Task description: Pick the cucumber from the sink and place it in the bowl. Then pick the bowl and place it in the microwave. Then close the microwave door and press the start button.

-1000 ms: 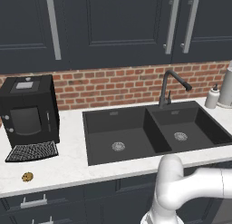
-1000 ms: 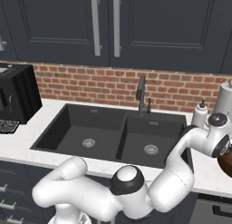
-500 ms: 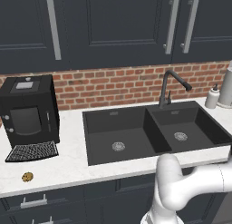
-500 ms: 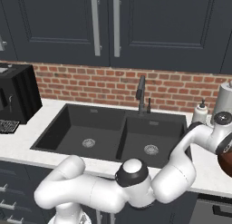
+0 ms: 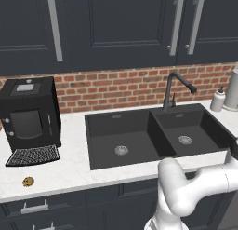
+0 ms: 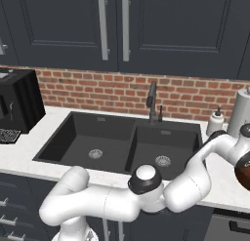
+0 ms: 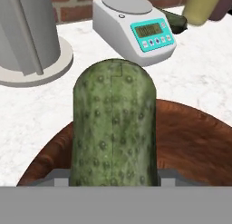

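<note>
Hand view: end effector (image 7: 113, 180) seemingly clamped on the cucumber (image 7: 114, 123), held over the bowl (image 7: 190, 141).

White arm (image 6: 146, 196) rising from lower left, bending across the black double sink (image 6: 122, 145) toward the right edge. Reddish-brown bowl (image 6: 242, 172) partly cut off there, just beside the arm's end. Behind: black faucet (image 6: 153, 101), brick backsplash (image 6: 122, 91), soap dispenser (image 6: 215, 122), grey canister (image 6: 240, 110).

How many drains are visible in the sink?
2. One drain lies in the left basin of the sink; the other drain lies in the right basin, below the faucet. Both basins hold nothing else.
</note>
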